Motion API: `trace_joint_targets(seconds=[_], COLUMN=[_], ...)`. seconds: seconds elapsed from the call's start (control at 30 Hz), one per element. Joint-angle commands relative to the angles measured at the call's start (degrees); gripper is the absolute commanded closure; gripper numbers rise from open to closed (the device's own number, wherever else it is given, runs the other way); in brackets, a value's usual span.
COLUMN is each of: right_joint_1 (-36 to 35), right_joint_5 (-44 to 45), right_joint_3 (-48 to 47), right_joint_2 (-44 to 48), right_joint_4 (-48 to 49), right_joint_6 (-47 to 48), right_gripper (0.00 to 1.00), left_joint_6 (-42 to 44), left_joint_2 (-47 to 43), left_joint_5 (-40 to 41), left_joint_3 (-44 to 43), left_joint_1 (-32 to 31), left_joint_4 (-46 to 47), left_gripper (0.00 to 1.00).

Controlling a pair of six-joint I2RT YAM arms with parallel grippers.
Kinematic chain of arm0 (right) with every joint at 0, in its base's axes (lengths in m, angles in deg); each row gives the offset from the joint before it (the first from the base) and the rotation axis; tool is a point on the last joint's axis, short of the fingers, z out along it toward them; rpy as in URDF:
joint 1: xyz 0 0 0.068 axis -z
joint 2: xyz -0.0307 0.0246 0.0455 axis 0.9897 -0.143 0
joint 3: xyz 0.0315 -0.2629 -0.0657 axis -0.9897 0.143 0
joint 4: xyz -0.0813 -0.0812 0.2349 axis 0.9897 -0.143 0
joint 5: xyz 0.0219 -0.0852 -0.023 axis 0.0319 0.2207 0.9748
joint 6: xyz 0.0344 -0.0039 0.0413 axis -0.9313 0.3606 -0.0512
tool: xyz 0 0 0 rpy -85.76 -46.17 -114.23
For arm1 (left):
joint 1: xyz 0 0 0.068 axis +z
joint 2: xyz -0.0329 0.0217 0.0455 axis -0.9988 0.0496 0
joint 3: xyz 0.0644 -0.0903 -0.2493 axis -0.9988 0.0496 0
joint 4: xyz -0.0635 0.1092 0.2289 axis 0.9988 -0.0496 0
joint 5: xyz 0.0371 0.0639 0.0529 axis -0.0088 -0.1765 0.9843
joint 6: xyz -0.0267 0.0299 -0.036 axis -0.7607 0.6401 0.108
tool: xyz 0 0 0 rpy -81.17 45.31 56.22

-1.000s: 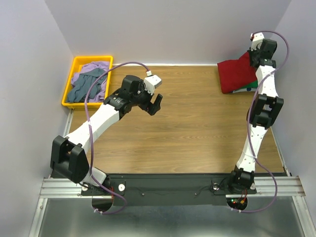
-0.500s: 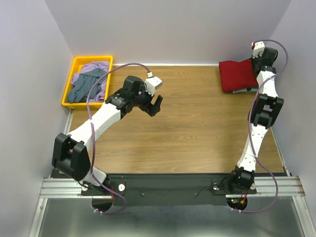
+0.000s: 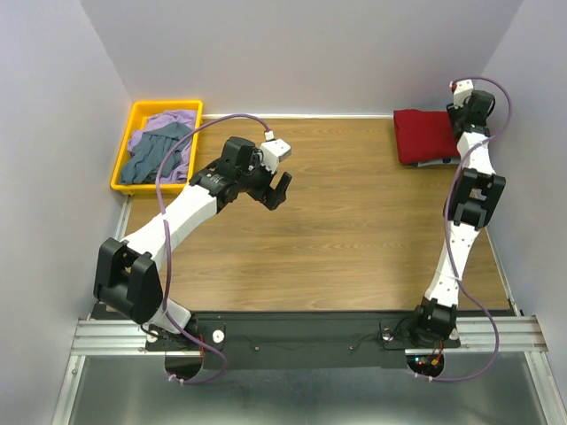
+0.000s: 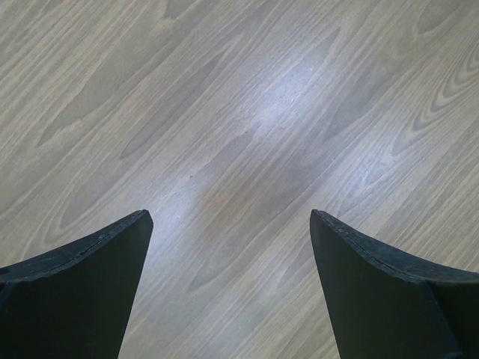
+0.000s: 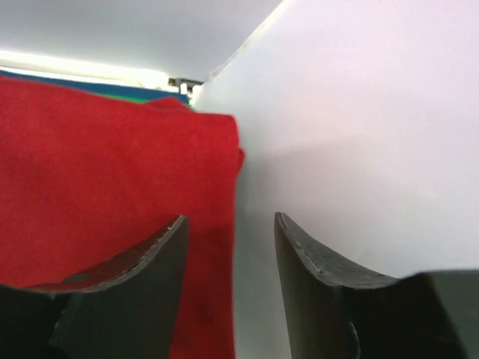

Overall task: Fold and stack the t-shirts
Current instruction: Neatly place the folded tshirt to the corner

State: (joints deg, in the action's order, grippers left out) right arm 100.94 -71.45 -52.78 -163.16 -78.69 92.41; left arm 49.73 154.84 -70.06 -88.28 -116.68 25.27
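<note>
The right gripper is open, with nothing between its fingers. It is positioned at the right-hand edge of the dark red t-shirt; whether a finger touches the cloth cannot be determined. The dark red t-shirt lies folded flat in the far right corner of the table, against the side wall. In the right wrist view, a thin strip of the bright green t-shirt shows at its far edge, apparently underneath it. The lavender-purple t-shirt and the grey-blue t-shirt lie crumpled together in the yellow tray at the table's far left corner, the lavender-purple one nearer the back wall. The left gripper is open and empty, above bare wood left of the table's centre, well apart from every t-shirt.
</note>
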Motion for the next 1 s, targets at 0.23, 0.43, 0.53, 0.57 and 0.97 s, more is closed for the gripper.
trace_joint_targets(seconds=[0.23, 0.43, 0.53, 0.57, 0.97], right_joint_1=[-2.0, -4.7, -5.3, -5.4, -5.3], right_joint_5=[-4.7, -4.8, -4.0, -3.4, -5.8], right_joint_3=[9.9, 12.0, 11.1, 11.0, 31.6], right_joint_2=[14.3, 16.3, 15.2, 14.9, 25.8], right_joint_4=[5.5, 5.5, 5.5, 5.7, 5.6], right_joint_6=[-3.5, -6.9, -8.4, -8.7, -11.3], right_gripper=[0.30, 0.35, 0.50, 0.61, 0.79], left_joint_6=[1.6, 1.6, 1.6, 1.6, -2.9], left_joint_2=[-1.8, 0.2, 1.8, 2.3, 4.5], left_joint_5=[-1.2, -3.1, -4.9, -5.6, -16.4], left_joint_3=[-3.9, -6.6, -7.8, -8.1, -10.9], left_joint_1=[0.0, 0.8, 2.2, 2.5, 14.5], left_joint_4=[0.1, -1.5, -2.1, -2.4, -4.0], left_gripper=[0.01, 0.01, 0.02, 0.02, 0.02])
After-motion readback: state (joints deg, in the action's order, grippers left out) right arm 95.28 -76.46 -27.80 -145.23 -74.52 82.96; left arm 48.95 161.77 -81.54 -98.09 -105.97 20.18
